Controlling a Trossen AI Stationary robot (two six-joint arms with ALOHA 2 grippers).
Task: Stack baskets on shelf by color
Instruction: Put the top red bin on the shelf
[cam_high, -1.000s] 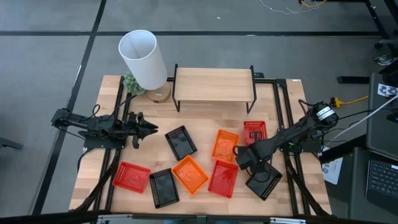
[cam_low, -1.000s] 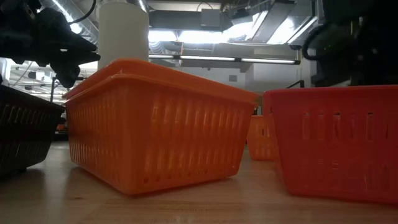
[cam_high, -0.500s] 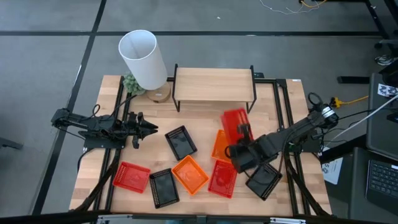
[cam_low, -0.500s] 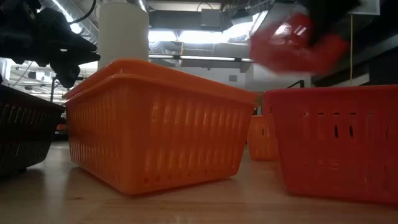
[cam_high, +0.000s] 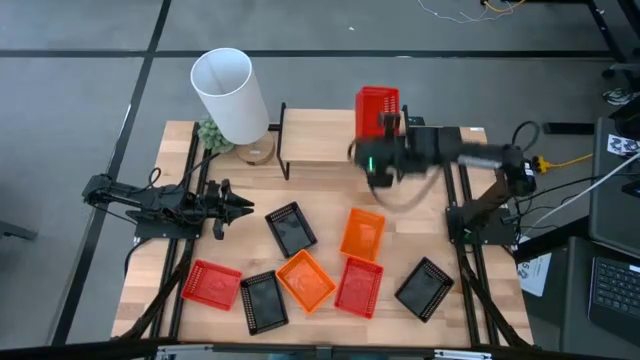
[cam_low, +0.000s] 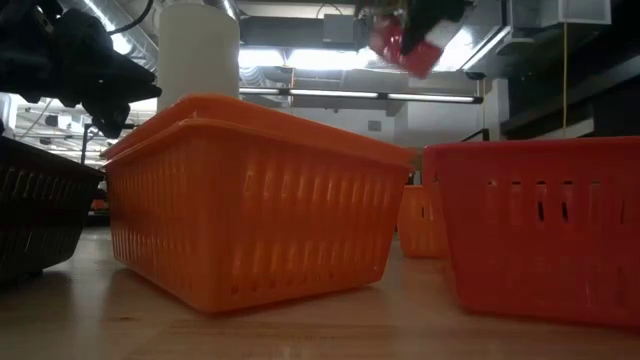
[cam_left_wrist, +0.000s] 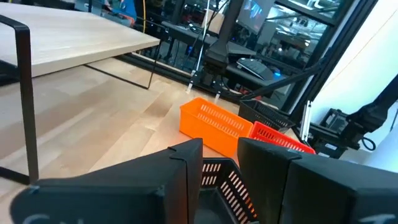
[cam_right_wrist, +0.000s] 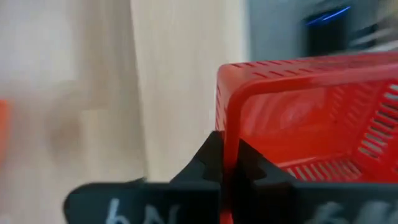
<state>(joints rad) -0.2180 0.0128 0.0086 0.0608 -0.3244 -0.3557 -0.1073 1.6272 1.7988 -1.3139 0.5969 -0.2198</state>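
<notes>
My right gripper (cam_high: 381, 131) is shut on a red basket (cam_high: 378, 106) held in the air over the right end of the shelf (cam_high: 325, 136). In the low view this red basket (cam_low: 404, 44) is high up and tilted. Several more baskets sit on their bottoms on the table: a black one (cam_high: 291, 228), two orange ones (cam_high: 362, 232) (cam_high: 305, 280), two red ones (cam_high: 359, 286) (cam_high: 211, 285), and two more black ones (cam_high: 424, 288) (cam_high: 262, 301). My left gripper (cam_high: 244, 207) waits open at the table's left, pointing level toward the baskets. My right gripper holds the red basket by one side wall near a corner (cam_right_wrist: 229, 134). One finger (cam_right_wrist: 211, 158) is outside the wall and the other (cam_right_wrist: 250, 167) is inside. The fingers slant down from the near right. The basket is lifted clear of table and shelf, tilted.
A tall white cylinder (cam_high: 228, 93) and a small green plant (cam_high: 210, 133) stand at the far left beside the shelf. Black rails (cam_high: 452, 170) run along both table sides. Bare tabletop (cam_high: 330, 195) lies between the shelf and the baskets.
My right gripper, staying shut, has lifted the red basket off the table at the right. It has swung the basket up and toward the far edge until it hangs over the shelf's right end. The basket has tipped on the way.
</notes>
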